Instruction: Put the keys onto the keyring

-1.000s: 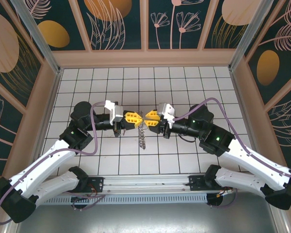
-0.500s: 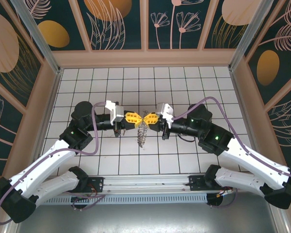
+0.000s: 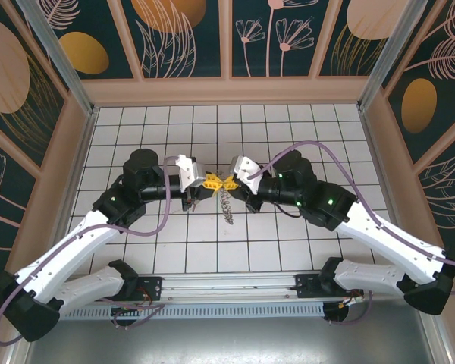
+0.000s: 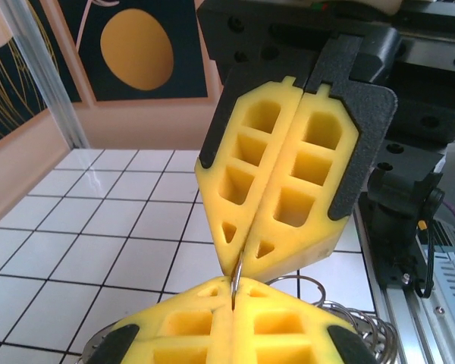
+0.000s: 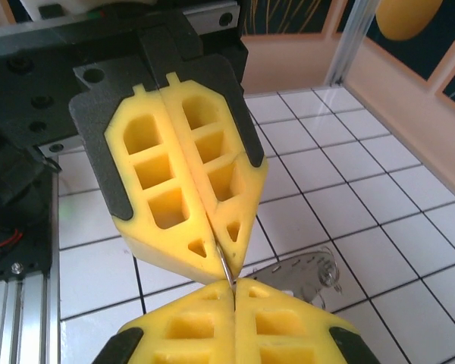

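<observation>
Left jaws [image 4: 233, 299] and right jaws [image 5: 234, 292], seen tip to tip above the middle of the white tiled counter [image 3: 288, 129]. Both pairs are pressed together. Each wrist view shows one thin wire arc running from the seam of one pair into the seam of the other, so both pinch the same wire of the keyring [image 3: 227, 206].

From above, the keyring hangs as a chain-like strand from the meeting point toward the near edge. How near its lower end is to the tiles cannot be told, nor can contact. In the left wrist view, a cluster of wire loops lies just beside the left jaws, on the side of the near rail [image 3: 227, 284].

In the right wrist view, the silvery key [image 5: 299, 274] appears just beyond the right jaws, over the tiles. Whether it hangs or lies flat cannot be told.

Bare tiles lie on the far side of the meeting point. The back wall [image 3: 227, 89] and both side walls stand well apart from the jaws. The two forearms close in from left and right, leaving the far half of the counter free.
</observation>
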Robot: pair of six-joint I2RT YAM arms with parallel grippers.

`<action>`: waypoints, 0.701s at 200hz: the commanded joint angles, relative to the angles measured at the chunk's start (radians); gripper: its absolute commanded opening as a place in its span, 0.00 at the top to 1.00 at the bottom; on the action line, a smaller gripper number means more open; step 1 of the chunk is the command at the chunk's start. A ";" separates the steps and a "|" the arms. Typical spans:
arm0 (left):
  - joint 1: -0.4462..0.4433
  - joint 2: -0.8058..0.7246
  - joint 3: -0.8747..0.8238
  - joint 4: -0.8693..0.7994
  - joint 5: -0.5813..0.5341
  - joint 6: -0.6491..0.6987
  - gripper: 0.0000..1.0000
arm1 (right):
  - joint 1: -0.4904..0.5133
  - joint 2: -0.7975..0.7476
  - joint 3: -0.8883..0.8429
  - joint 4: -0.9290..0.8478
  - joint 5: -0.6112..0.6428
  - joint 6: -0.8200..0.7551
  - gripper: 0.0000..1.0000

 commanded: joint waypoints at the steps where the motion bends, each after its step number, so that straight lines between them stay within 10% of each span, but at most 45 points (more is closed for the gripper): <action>1: -0.004 0.016 0.013 0.004 -0.011 0.020 1.00 | 0.028 0.015 0.062 0.001 0.011 -0.040 1.00; 47: -0.004 -0.021 -0.035 0.099 0.033 -0.040 1.00 | 0.040 -0.034 0.028 0.063 -0.020 -0.043 1.00; 87: -0.004 -0.070 -0.076 0.227 0.076 -0.116 1.00 | 0.040 -0.153 -0.080 0.187 -0.046 0.006 0.67; 140: -0.004 -0.119 -0.098 0.350 0.141 -0.204 1.00 | 0.040 -0.202 -0.139 0.234 -0.049 0.046 0.69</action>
